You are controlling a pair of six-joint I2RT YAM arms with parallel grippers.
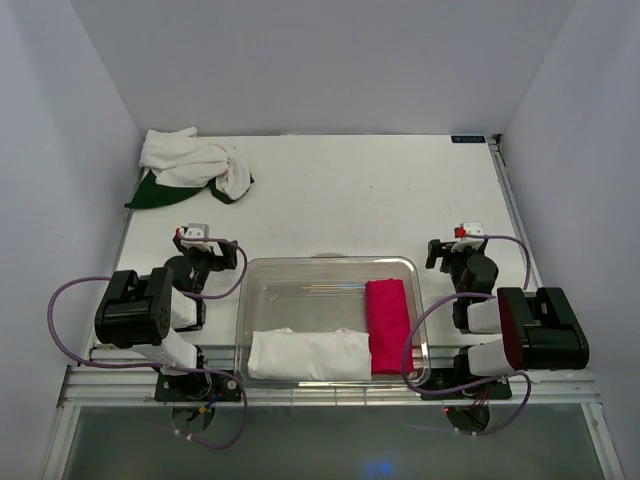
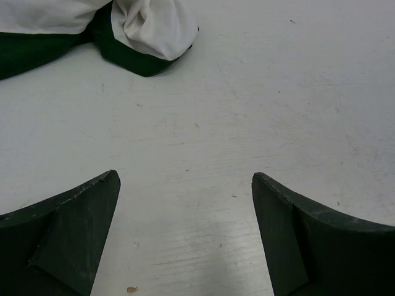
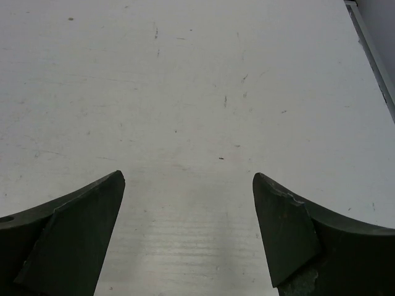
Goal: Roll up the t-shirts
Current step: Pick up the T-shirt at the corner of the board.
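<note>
With the crumpled white cloth t-shirt (image 1: 195,160) heaped on the dark green cloth t-shirt (image 1: 148,193) at the far-left corner of the white table (image 1: 380,190), the left gripper (image 2: 185,182) and right gripper (image 3: 188,182) hover spread and empty, with rolling already under way, and the next move calls for reaching over to drag one tee flat.

1. The left gripper (image 2: 185,177) hangs over the scuffed white table (image 2: 278,111), its two dark fingers (image 2: 62,234) spread wide with table surface showing between them.
2. At the top left, a crumpled white cloth t-shirt (image 2: 148,24) lies on a dark green cloth t-shirt (image 2: 123,58), well apart from the fingers.
</note>
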